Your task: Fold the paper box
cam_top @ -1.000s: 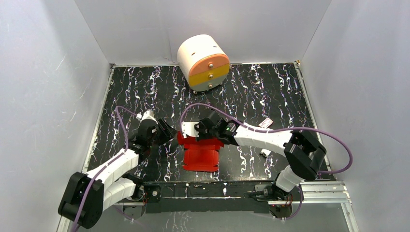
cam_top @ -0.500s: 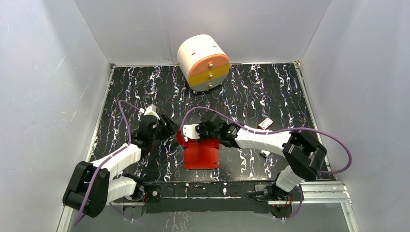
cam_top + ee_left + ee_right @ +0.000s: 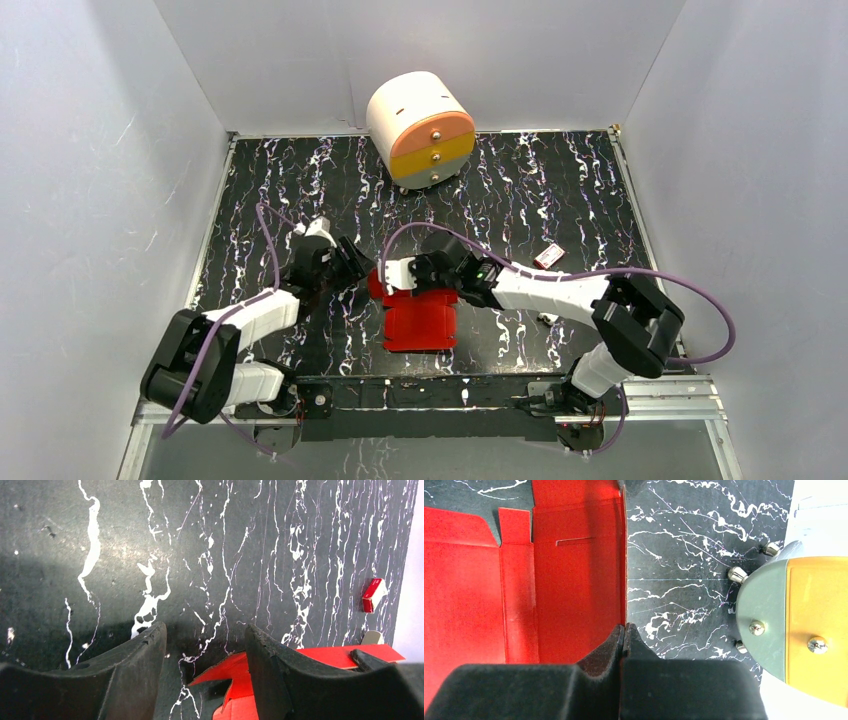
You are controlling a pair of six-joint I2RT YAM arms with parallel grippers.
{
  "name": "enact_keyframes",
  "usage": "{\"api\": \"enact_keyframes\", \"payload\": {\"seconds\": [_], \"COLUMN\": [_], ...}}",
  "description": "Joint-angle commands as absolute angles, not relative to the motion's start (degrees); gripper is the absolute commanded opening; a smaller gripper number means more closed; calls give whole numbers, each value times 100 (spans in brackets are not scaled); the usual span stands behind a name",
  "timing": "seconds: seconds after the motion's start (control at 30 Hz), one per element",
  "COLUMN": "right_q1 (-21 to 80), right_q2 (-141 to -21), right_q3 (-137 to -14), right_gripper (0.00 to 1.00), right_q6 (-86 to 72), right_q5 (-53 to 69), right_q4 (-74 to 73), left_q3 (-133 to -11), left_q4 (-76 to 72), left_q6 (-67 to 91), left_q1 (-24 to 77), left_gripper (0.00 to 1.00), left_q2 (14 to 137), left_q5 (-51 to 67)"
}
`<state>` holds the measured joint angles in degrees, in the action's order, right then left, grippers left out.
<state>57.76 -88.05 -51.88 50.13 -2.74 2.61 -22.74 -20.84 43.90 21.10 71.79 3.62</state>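
The red paper box [image 3: 420, 325] lies partly folded near the table's front centre. My right gripper [image 3: 402, 276] reaches in from the right and is shut on the edge of the box's far panel, which stands up. In the right wrist view the jaws [image 3: 625, 626] meet on that thin red edge, with the creased red card [image 3: 574, 580] to their left. My left gripper [image 3: 358, 268] stands open just left of the box. A pointed red flap [image 3: 235, 672] pokes in between its fingers [image 3: 205, 627], closer to the right finger and touching neither that I can tell.
A round white, orange and yellow drawer unit [image 3: 421, 128] stands at the back centre, at the right edge in the right wrist view [image 3: 799, 625]. A small red-and-white packet [image 3: 550, 255] and a small white bit [image 3: 547, 318] lie to the right. White walls enclose the table.
My left gripper has moved right and away from me, up to the box's left flap, and opened a little wider. The right gripper, still shut, has barely moved and still holds the far panel.
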Motion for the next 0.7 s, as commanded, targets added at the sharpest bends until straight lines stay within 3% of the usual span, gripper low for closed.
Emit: {"api": "enact_keyframes", "payload": {"seconds": [0.0, 0.67], "right_q1": [5750, 5700], "right_q2": [-8458, -8553], "right_q3": [-5141, -4847], "right_gripper": [2, 1], "right_q6": [5115, 5150], "right_q5": [-115, -192], "right_q4": [850, 1491], "left_q3": [-2638, -2605], "left_q4": [-2177, -1443], "left_q6": [4209, 4213], "left_q1": [2077, 2102], "left_gripper": [56, 61], "left_q2": [7400, 6309], "left_q5": [372, 605]}}
